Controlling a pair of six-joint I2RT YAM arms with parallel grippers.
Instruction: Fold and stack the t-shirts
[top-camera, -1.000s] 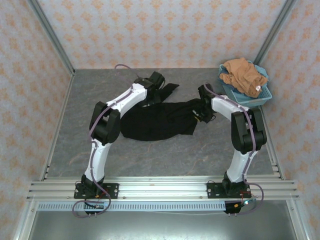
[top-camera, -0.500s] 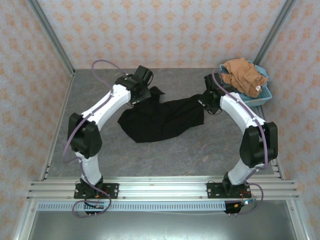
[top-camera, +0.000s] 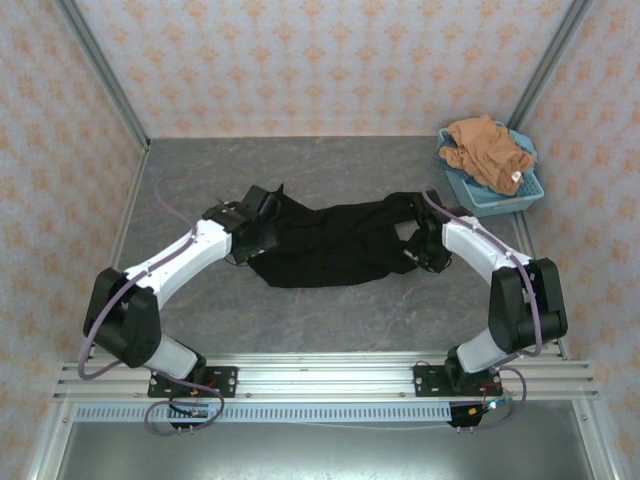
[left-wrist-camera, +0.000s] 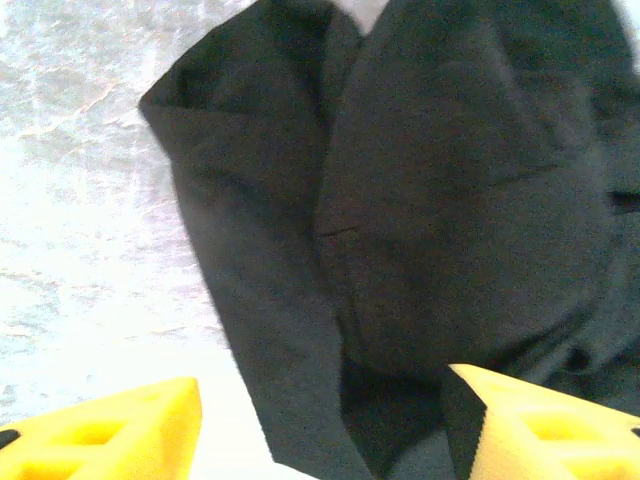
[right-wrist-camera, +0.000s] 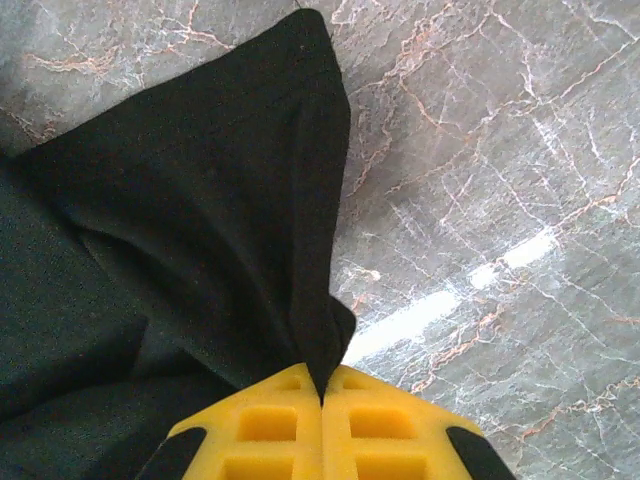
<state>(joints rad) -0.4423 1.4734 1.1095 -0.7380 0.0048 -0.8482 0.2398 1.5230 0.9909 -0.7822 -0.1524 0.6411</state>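
Observation:
The black t-shirt (top-camera: 330, 240) lies stretched left to right across the middle of the grey table, plain dark side up. My left gripper (top-camera: 262, 218) hangs over its left end; in the left wrist view its yellow fingers (left-wrist-camera: 120, 430) stand apart above the black cloth (left-wrist-camera: 440, 230), holding nothing. My right gripper (top-camera: 418, 240) is at the shirt's right end, its jaws (right-wrist-camera: 322, 400) shut on a pinched fold of black cloth (right-wrist-camera: 200, 210). The orange-brown t-shirt (top-camera: 487, 150) lies bunched in the basket at the back right.
A light-blue plastic basket (top-camera: 500, 195) stands in the back right corner, close behind my right arm. Metal posts and patterned walls enclose the table. Bare marble tabletop (top-camera: 330, 310) stretches between the shirt and the arm bases.
Both arms swung outward and toward the front, pulling the black shirt out into a wide strip. My left gripper has opened and let go of the cloth; the right stays shut on it.

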